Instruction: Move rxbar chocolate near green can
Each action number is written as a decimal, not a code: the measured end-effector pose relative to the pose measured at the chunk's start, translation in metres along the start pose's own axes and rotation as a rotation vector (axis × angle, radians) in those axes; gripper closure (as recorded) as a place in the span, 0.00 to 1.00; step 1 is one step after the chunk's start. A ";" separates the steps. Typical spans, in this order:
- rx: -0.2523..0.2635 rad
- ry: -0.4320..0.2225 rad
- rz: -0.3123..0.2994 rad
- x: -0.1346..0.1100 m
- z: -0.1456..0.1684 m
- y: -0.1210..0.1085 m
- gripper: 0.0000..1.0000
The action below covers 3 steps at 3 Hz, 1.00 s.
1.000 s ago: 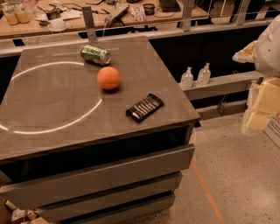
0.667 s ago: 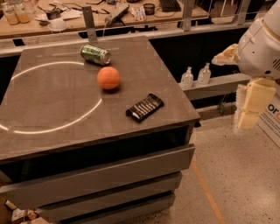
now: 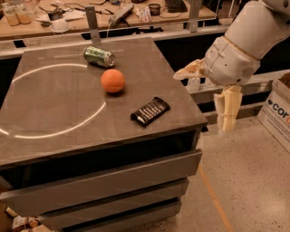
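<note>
The rxbar chocolate (image 3: 150, 110), a flat black wrapper with white stripes, lies on the dark table (image 3: 54, 113) near its front right corner. The green can (image 3: 99, 56) lies on its side at the back of the table, about two bar lengths behind and left of the bar. An orange ball (image 3: 113, 80) sits between them. My gripper (image 3: 207, 96) hangs off the table's right edge, to the right of the bar and apart from it. It is open and empty, with one cream finger (image 3: 186, 72) pointing left and the other (image 3: 228, 111) pointing down.
A pale ring of light curves across the tabletop. Drawers (image 3: 104, 181) front the table below. A cardboard box (image 3: 276, 111) stands on the floor at the right. A cluttered bench (image 3: 90, 13) runs behind, with small bottles (image 3: 194, 84) on a low shelf.
The arm has swung left and closer to the table's right edge. The bar, ball and can have not moved.
</note>
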State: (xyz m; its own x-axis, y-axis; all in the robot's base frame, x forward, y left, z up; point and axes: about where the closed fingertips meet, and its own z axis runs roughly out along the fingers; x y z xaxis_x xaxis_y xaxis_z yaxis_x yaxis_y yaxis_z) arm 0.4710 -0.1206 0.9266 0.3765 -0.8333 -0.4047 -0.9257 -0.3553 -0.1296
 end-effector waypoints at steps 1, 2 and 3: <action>0.010 -0.010 -0.004 0.000 0.002 -0.002 0.00; -0.022 -0.044 -0.064 -0.001 0.019 -0.025 0.00; -0.074 -0.113 -0.138 -0.005 0.052 -0.061 0.00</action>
State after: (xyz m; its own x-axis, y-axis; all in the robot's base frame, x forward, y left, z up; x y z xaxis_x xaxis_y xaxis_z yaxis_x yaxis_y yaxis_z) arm 0.5232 -0.0727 0.8895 0.4891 -0.7233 -0.4874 -0.8591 -0.4962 -0.1257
